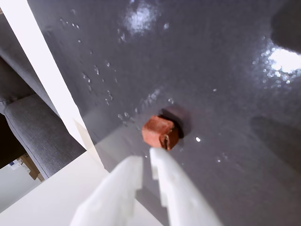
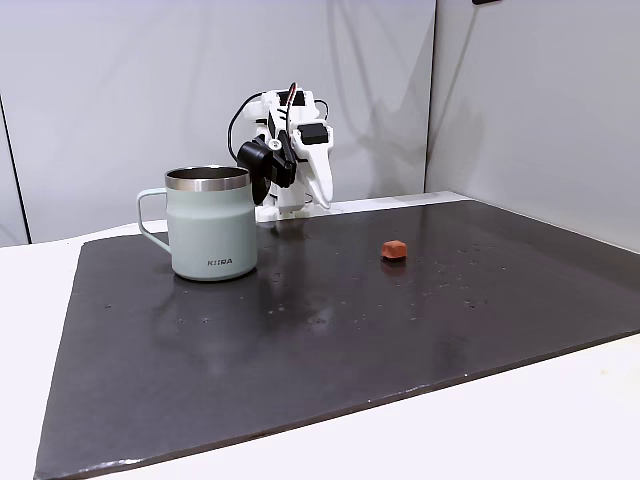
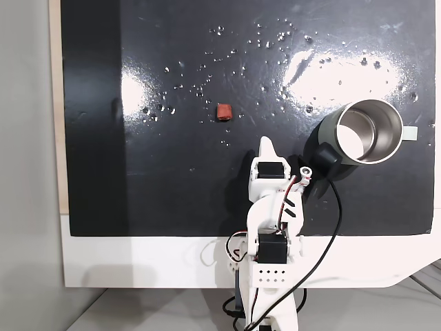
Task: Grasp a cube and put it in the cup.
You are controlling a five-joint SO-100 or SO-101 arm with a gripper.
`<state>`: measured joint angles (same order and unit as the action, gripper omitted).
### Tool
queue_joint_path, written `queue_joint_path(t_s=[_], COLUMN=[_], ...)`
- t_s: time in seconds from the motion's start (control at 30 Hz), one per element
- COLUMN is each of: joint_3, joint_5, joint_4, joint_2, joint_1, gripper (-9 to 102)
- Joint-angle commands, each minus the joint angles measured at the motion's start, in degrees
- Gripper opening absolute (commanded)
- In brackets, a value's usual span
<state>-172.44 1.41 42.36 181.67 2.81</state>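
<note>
The tool (image 1: 146,157), nearly clenched and empty, aims at the cube (image 1: 161,132) ahead. The cup (image 2: 211,222) stands upright near the worktop's arm-side edge, ready to receive.

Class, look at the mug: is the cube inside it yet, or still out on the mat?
Out. The cube lies on the dark mat, apart from the mug, whose steel inside looks empty from above.

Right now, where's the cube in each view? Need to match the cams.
Wrist view: cube at centre, just beyond the gripper tips.
Fixed view from the front: cube right of centre, right of the cup.
Fixed view from above: cube upper middle, left of the cup.
Shared landmark: the dark mat.
</note>
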Motion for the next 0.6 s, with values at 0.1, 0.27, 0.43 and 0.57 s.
queue_joint_path(t_s=[0.1,0.27,0.43,0.57], joint_3=[0.3,0.3,2.9,8.6], joint_5=[0.3,-1.3,-3.6,-6.5], joint_4=[0.0,-0.1,-1.3,1.7], joint_2=[0.4,0.4,0.4,0.4], joint_1=[0.0,-1.1,-0.4,-1.5], gripper=[0,0,0,0])
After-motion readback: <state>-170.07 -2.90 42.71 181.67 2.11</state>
